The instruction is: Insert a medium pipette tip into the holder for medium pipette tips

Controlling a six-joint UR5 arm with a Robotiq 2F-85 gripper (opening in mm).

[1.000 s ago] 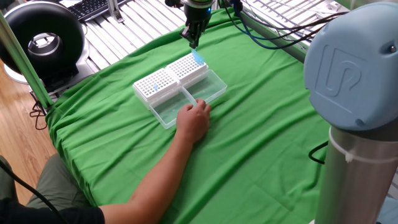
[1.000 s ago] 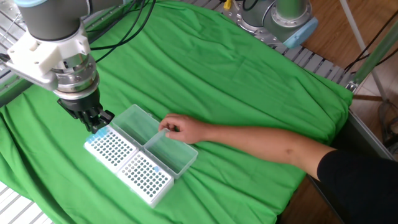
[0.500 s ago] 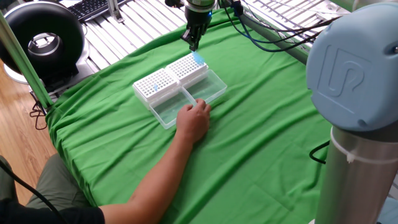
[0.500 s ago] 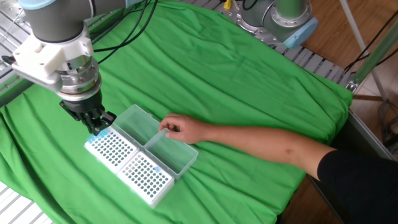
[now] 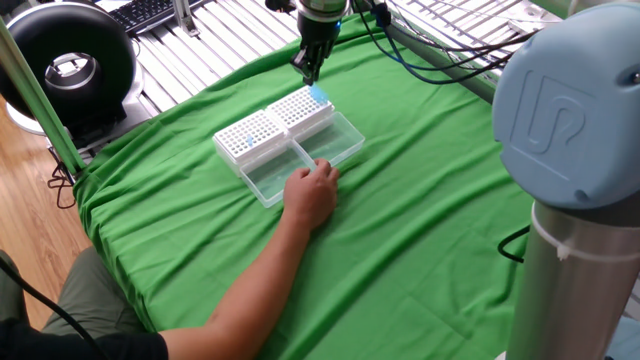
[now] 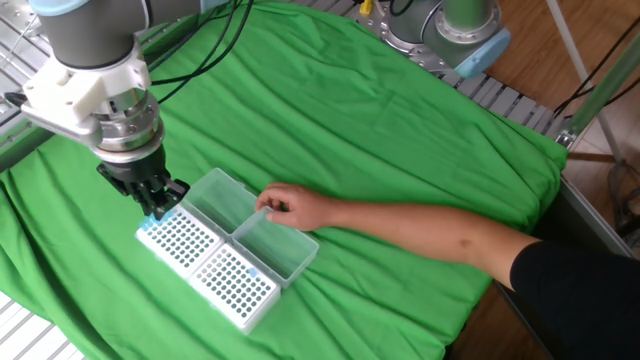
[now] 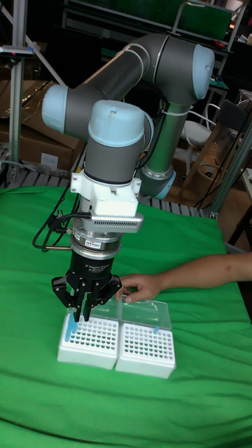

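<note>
In the tall fixed view, the small blue pipette tip (image 7: 69, 329) is sitting furthest left, in the left corner hole of the taller white block-like rack with the dense grid of holes (image 7: 94, 341), near the middle of the green-cloth-covered table (image 7: 203, 406). Its long axis is standing roughly upright, wide end up and narrow end pointing down into the rack. The robot's black two-finger claw (image 7: 82, 315) is hanging just right of the tip and slightly above it, its fingers drawn narrow and pointing straight down. I am seeing nothing between them, so the tip is judged to be seated and free of the claw. To the right, a second white rack (image 7: 147, 348) is touching the first, and the clear plastic lids (image 7: 143, 312) are lying open behind both. Further right, a person's bare hand (image 7: 140, 287) is resting on the lids, reaching in from the table's right edge and sitting well behind the claw.
</note>
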